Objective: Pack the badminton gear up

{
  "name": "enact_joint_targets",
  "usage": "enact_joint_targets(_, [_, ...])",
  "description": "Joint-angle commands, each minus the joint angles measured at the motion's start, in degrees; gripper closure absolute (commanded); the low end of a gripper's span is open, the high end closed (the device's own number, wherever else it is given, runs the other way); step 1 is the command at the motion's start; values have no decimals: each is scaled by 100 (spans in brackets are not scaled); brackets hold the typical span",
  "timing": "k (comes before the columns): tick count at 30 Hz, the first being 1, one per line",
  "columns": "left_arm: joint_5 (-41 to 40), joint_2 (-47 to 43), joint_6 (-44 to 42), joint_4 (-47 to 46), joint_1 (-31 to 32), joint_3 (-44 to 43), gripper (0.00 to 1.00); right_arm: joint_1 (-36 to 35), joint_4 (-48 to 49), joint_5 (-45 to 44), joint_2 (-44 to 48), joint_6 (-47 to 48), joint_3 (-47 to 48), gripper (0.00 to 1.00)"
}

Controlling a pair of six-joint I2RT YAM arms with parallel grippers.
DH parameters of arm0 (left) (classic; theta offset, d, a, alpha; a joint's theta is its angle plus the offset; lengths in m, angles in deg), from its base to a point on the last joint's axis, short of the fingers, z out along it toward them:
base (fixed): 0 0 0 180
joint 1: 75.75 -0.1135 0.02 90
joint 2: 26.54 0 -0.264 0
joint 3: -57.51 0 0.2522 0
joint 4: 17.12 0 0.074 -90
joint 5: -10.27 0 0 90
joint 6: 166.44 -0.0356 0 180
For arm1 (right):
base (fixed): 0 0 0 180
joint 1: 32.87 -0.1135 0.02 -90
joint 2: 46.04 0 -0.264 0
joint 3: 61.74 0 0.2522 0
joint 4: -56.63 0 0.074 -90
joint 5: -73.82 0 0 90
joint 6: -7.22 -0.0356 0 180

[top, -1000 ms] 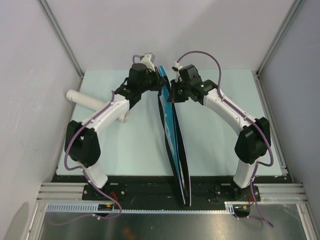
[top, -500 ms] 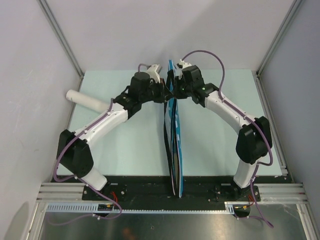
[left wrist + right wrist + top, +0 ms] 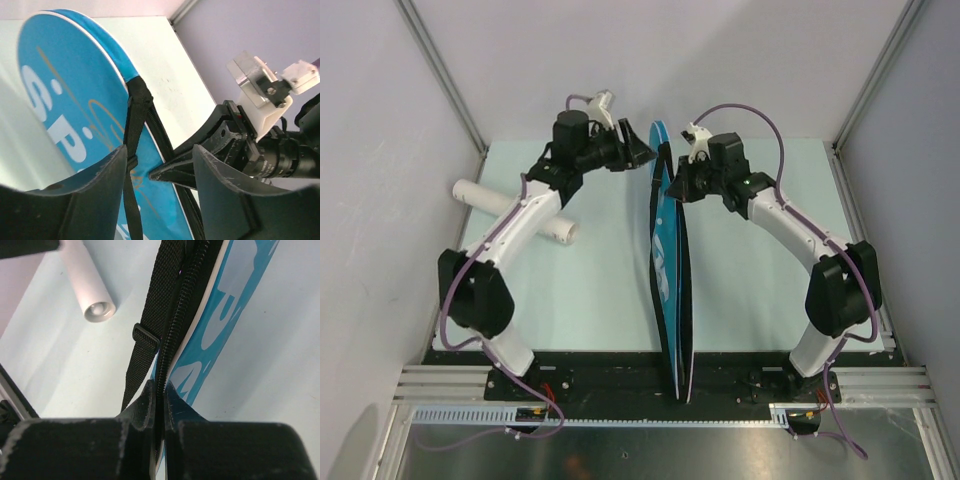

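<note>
The long blue racket bag (image 3: 669, 270) stands on its edge down the middle of the table, its black strap (image 3: 134, 125) hanging along the side. My right gripper (image 3: 669, 186) is shut on the bag's black zipper edge (image 3: 172, 335) near the far end. In the right wrist view, both fingertips (image 3: 148, 399) press on the zipper. My left gripper (image 3: 642, 155) hovers open just left of the bag's far tip and touches nothing. The white cardboard tube (image 3: 516, 211) lies on the left, partly under the left arm.
The tube's open end (image 3: 99, 310) points toward the bag. Grey walls and metal posts close in the table on three sides. The black base rail (image 3: 620, 375) runs along the near edge, and the bag's near end reaches over it.
My left gripper has opened, let go of the bag and risen a little. The bag now stands straighter. My right gripper stays shut on the zipper edge and has shifted slightly right.
</note>
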Motion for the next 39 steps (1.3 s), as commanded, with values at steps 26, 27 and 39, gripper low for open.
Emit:
enact_joint_targets(26, [2359, 421, 183, -457, 64, -456, 100, 88, 271, 267, 38, 4, 237, 100])
enact_joint_targets(27, [2289, 359, 498, -554, 64, -430, 100, 62, 307, 347, 11, -155, 237, 100])
enact_joint_targets(39, [1330, 289, 2531, -1680, 195, -122, 100, 343, 113, 892, 1116, -649, -334, 20])
